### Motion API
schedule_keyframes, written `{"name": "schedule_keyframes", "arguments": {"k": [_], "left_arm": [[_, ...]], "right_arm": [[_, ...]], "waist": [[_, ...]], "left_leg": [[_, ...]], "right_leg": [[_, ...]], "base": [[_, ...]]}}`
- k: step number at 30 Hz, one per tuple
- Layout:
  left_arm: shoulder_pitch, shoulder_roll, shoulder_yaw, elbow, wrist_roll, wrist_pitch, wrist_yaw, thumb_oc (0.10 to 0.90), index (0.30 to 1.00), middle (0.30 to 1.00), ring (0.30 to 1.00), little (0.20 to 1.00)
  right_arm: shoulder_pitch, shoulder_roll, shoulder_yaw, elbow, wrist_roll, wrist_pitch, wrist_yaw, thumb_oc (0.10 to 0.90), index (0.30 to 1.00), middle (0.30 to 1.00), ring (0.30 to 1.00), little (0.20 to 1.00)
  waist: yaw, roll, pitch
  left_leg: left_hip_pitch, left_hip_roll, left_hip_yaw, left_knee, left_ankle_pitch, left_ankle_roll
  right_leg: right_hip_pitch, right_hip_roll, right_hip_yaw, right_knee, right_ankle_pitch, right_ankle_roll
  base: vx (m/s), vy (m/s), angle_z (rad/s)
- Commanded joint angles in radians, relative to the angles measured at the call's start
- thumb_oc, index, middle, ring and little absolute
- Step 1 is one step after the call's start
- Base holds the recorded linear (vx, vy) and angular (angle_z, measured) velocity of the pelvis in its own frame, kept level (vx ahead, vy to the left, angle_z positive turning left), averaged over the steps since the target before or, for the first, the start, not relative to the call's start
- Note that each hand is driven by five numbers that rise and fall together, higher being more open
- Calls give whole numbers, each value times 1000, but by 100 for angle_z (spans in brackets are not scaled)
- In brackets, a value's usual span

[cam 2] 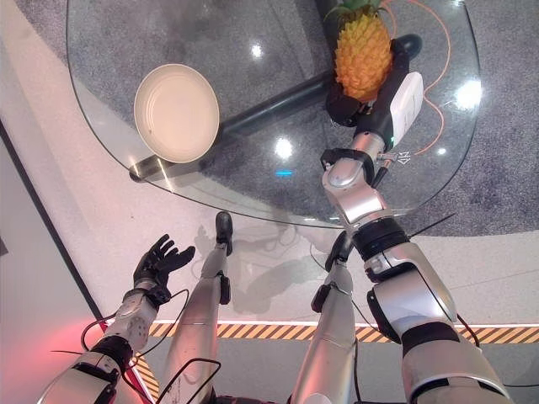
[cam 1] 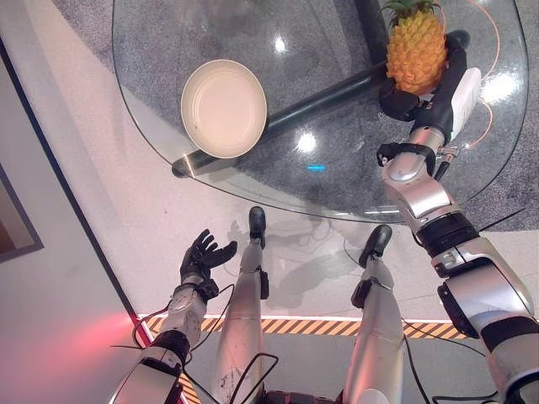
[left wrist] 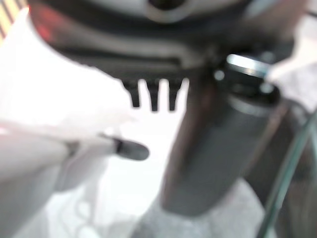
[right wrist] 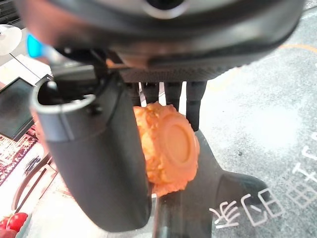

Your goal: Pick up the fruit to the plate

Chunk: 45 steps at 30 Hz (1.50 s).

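Glass counter (cam 1: 337, 181) is carrying everything, round, over grey carpet. Left hand (cam 1: 205, 257) is hanging idle below the counter's near edge, fingers spread loose, holding nothing. Cream plate (cam 1: 223, 108) is sitting empty near the left edge. Pineapple (cam 1: 415, 50) is lying on its side toward the far right edge, right hand (cam 1: 421, 99) wrapping it, fingers curling round the fruit. Grasp looks made; carrying across and setting on the plate is remaining.

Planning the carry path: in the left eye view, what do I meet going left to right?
Left hand → plate → pineapple, held in the right hand.
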Motion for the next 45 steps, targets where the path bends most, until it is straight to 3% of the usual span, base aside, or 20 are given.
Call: {"name": "schedule_keyframes", "arguments": {"k": [1,10,18,28,37,45], "left_arm": [[13,30,-31,17,-43,-37,13,800,900,900,900,900],[-1,37,57,-37,-108,-149,153,800,900,900,900,900],[-103,90,163,-168,-124,-268,311,800,900,900,900,900],[-150,132,281,-292,-93,-462,467,800,900,900,900,900],[-205,142,316,-450,44,-564,513,800,900,900,900,900],[-208,111,313,-618,92,-561,429,800,900,900,900,900]], "right_arm": [[-64,-78,3,-16,-15,-41,-26,100,300,300,300,200],[-38,-77,-11,-90,-63,-57,-21,100,300,300,300,200],[51,-69,-73,-225,-87,-81,-24,100,300,300,300,200],[138,-26,-105,-383,-191,-113,14,100,300,300,300,200],[177,18,-120,-478,-283,-128,39,100,300,300,300,200],[200,29,-139,-525,-359,-146,77,100,300,300,300,200]], "waist": [[9,60,-16],[5,56,-16],[-15,35,-16],[-28,7,-16],[-30,-11,-16],[-27,-18,-16]], "left_leg": [[-13,9,-27,44,-26,26],[-4,11,-27,46,-28,21],[-6,14,-26,55,-34,19],[-20,27,-25,64,-40,12],[-30,33,-23,67,-47,11],[-37,32,-28,76,-54,13]], "right_leg": [[-35,-34,-49,8,38,12],[-32,-34,-43,16,30,11],[-36,-29,-33,26,21,12],[-40,-13,-26,28,11,4],[-36,-3,-27,23,6,2],[-31,-3,-30,21,7,6]], "base": [[0,0,0],[0,0,0],[0,0,0],[0,0,0],[0,-15,-1],[4,-16,0]]}}
